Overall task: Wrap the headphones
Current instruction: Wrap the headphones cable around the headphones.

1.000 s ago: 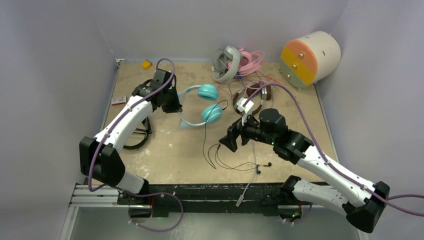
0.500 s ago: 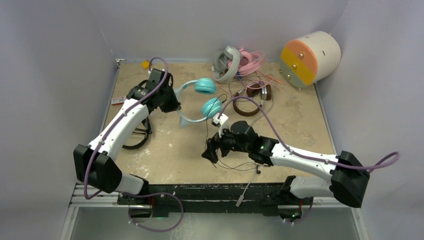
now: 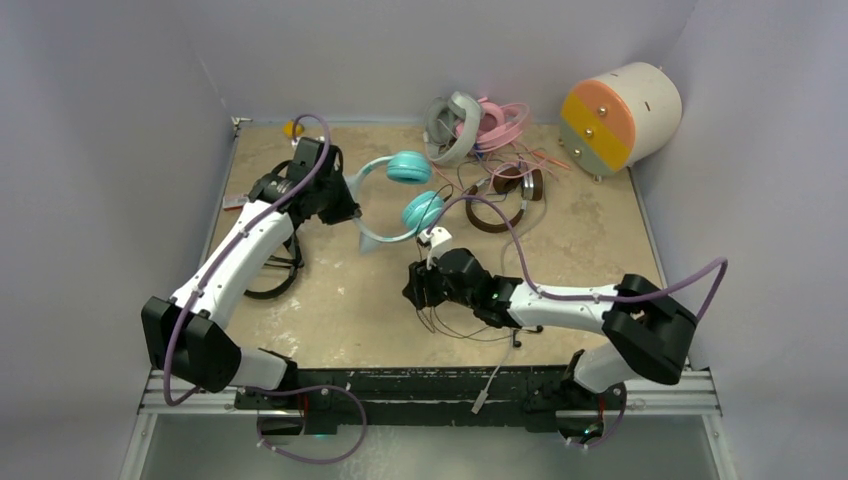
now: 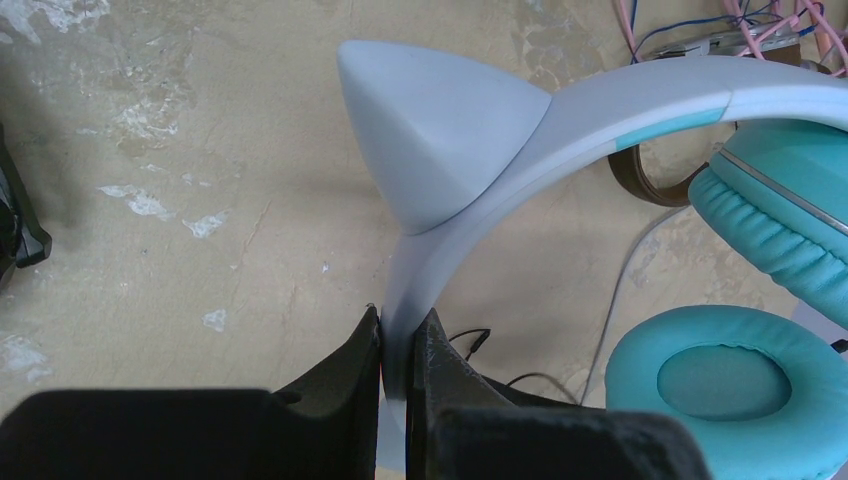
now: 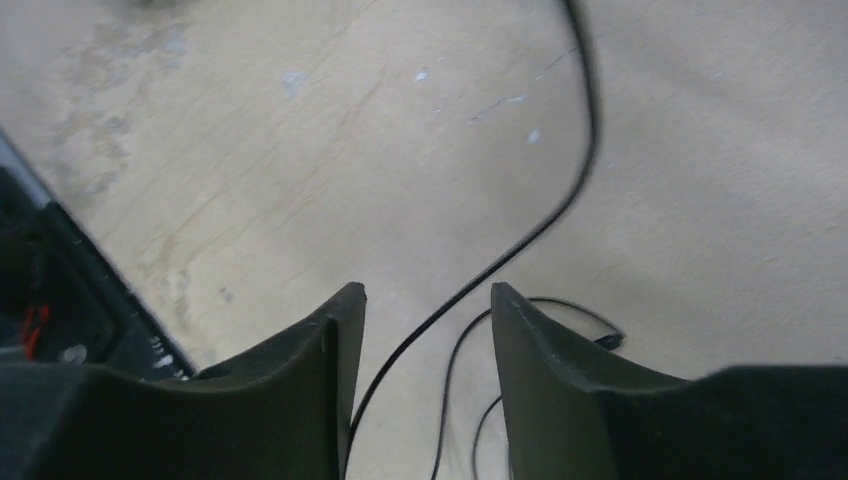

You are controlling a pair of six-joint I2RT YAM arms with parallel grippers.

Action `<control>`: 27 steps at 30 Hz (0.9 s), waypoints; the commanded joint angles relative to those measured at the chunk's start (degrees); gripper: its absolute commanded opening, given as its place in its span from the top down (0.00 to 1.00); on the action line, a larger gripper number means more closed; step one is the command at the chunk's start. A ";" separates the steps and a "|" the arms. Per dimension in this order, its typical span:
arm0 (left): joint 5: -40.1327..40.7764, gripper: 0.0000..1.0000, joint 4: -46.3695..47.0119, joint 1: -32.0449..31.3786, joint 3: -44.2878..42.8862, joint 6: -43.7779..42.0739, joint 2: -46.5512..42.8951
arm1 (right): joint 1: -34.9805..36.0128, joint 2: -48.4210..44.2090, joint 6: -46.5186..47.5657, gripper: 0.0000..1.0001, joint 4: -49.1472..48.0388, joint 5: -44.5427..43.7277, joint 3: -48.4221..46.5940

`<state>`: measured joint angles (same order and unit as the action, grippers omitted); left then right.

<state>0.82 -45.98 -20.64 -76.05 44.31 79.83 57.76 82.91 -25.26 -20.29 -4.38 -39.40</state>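
- This was a robot lab's test cell, not a home.
- Plain pale walls (image 3: 100, 150) boxed in a worn tan table (image 3: 340, 300).
- A white left arm (image 3: 240, 250) and right arm (image 3: 570, 305) stood on a metal rail (image 3: 190, 392), trailing purple cables (image 3: 690, 280).

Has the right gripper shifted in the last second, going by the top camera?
Yes. The right gripper has swung left, away from the cream cylinder, and now sits over the thin black cable.

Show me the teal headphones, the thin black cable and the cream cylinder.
teal headphones (image 4: 722, 388), left wrist view, lower ear cup
black cable (image 5: 545, 222), right wrist view, middle of its bend
cream cylinder (image 3: 648, 93), top external view, its side wall
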 commanded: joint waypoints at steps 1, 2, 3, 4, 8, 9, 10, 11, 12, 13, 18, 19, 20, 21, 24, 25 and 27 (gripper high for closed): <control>-0.93 1.00 3.71 0.16 -1.81 2.18 -3.01 | 0.46 1.60 -1.12 0.73 -6.86 -6.31 -1.66; -0.21 1.00 3.86 0.17 -1.71 2.11 -3.02 | 0.44 1.33 -0.56 0.96 -6.98 -5.08 -1.82; 0.66 1.00 3.95 0.17 -1.65 2.09 -2.94 | 0.67 0.85 0.14 1.00 -6.70 -3.61 -1.90; 1.18 1.00 4.03 0.11 -1.57 1.98 -2.85 | 1.03 0.06 1.00 1.00 -6.54 -3.01 -1.86; 1.65 1.00 5.37 0.12 -1.00 0.79 -1.85 | 2.61 -4.48 4.39 1.00 -2.70 -1.90 -2.16; 1.72 1.00 5.52 0.14 -0.95 0.59 -1.25 | 2.89 -5.38 5.47 1.00 -0.85 -0.84 -2.93; 1.68 1.00 5.66 0.16 -0.96 0.41 -0.72 | 3.34 -6.27 6.05 1.00 1.42 -0.16 -3.95; 1.75 1.00 5.76 0.14 -0.94 0.01 -0.15 | 4.06 -7.06 7.02 1.00 3.54 0.22 -5.15; 1.69 1.00 5.80 0.09 -1.06 -0.28 0.53 | 4.97 -7.89 8.01 1.00 6.39 0.17 -6.46; 1.65 1.00 5.81 0.08 -1.11 -0.58 1.11 | 5.93 -8.66 8.81 1.00 8.32 -0.15 -7.58; 0.93 1.00 6.12 0.03 -0.93 -2.39 2.52 | 6.90 -9.72 11.57 1.00 22.95 4.92 -18.65; 0.74 1.00 6.31 0.00 -0.80 -3.05 2.52 | 6.93 -9.06 12.51 1.00 27.42 6.13 -22.33; 0.74 1.00 6.41 -0.01 -0.84 -3.74 2.52 | 6.93 -8.07 13.31 1.00 32.28 6.98 -26.06; 0.87 1.00 6.42 -0.01 -0.85 -4.66 2.51 | 6.93 -6.51 14.57 1.00 37.04 8.00 -29.97; 2.35 1.00 6.34 0.00 -1.51 -7.62 2.60 | 7.01 -2.80 18.01 1.00 51.65 10.05 -42.23; 2.74 1.00 6.29 -0.01 -1.80 -8.72 2.72 | 7.17 -1.98 18.92 1.00 55.49 9.98 -45.82; 3.87 1.00 5.85 -0.05 -2.55 -10.47 3.15 | 7.28 -1.62 20.21 1.00 59.90 8.67 -51.72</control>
<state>3.44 -43.92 -20.67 -76.03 38.09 83.61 64.66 80.42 -10.46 20.40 2.81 -80.29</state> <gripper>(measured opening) 0.060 0.011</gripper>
